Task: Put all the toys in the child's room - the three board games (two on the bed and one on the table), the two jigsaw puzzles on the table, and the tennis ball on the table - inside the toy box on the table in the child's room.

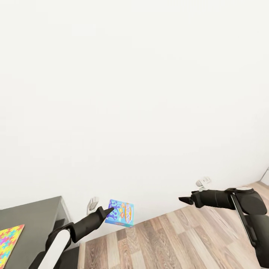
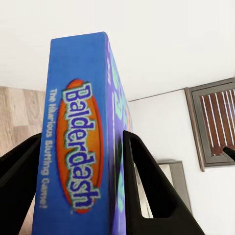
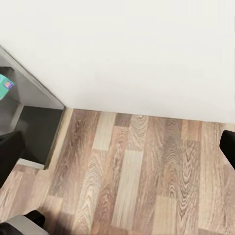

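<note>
A blue Balderdash board game box (image 1: 120, 213) hangs in the air above the floor, just off the dark table's corner. My left gripper (image 1: 111, 211) is shut on it. In the left wrist view the box (image 2: 78, 98) stands edge-on between the two black fingers (image 2: 147, 181). A colourful jigsaw puzzle (image 1: 9, 239) lies flat on the table (image 1: 37, 215) at the lower left. My right gripper (image 1: 184, 199) is held out to the right over the wooden floor, open, with nothing between its fingers (image 3: 10, 152).
A plain white wall (image 1: 134, 93) takes up most of the head view. Wood plank floor (image 1: 179, 239) runs along its base. The right wrist view has the table's dark end (image 3: 34, 98) and a teal corner of the game box. A window with slatted blinds (image 2: 215, 122) sits in the wall.
</note>
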Robot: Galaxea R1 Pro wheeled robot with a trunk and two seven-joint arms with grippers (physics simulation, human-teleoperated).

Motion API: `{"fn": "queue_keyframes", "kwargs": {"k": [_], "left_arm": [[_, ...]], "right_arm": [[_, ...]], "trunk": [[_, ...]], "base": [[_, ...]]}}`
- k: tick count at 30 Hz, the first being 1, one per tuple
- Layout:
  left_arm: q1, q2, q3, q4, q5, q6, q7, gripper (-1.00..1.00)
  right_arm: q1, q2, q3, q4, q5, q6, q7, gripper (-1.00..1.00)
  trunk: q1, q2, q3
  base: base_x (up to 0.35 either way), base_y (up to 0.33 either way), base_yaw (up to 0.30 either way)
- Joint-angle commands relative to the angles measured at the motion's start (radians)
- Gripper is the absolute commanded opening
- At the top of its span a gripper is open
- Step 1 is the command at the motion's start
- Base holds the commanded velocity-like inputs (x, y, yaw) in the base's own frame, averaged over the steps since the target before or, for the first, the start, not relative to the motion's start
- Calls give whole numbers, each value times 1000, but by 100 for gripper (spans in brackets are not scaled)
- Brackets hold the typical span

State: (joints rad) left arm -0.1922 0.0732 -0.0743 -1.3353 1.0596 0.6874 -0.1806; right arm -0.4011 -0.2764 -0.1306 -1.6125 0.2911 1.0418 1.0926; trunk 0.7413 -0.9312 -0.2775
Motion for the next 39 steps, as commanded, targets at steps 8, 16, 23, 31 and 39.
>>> {"fn": "queue_keyframes", "kwargs": {"k": [8,16,23,31,39], "left_arm": [[-1,0,-1,1,4,3,-2,-100],[-1,0,-1,1,3,3,0,-100],[-1,0,-1,1,3,2,1,-100],[-1,0,-1,1,3,1,1,-100],[-1,0,-1,1,3,1,3,-100]], "right_arm": [[-1,0,-1,-1,10,5,10,100],[-1,4,-2,-1,10,5,10,100],[-1,5,-3,-1,10,5,10,100],[-1,5,-3,-1,10,5,10,100],[-1,2,-7,-1,4,5,14,100]], "trunk": [[-31,55,17],[-61,111,35],[-88,160,52],[-119,216,71],[-149,272,90]], "base": [[0,0,247],[0,0,254],[0,0,267],[0,0,264],[0,0,192]]}}
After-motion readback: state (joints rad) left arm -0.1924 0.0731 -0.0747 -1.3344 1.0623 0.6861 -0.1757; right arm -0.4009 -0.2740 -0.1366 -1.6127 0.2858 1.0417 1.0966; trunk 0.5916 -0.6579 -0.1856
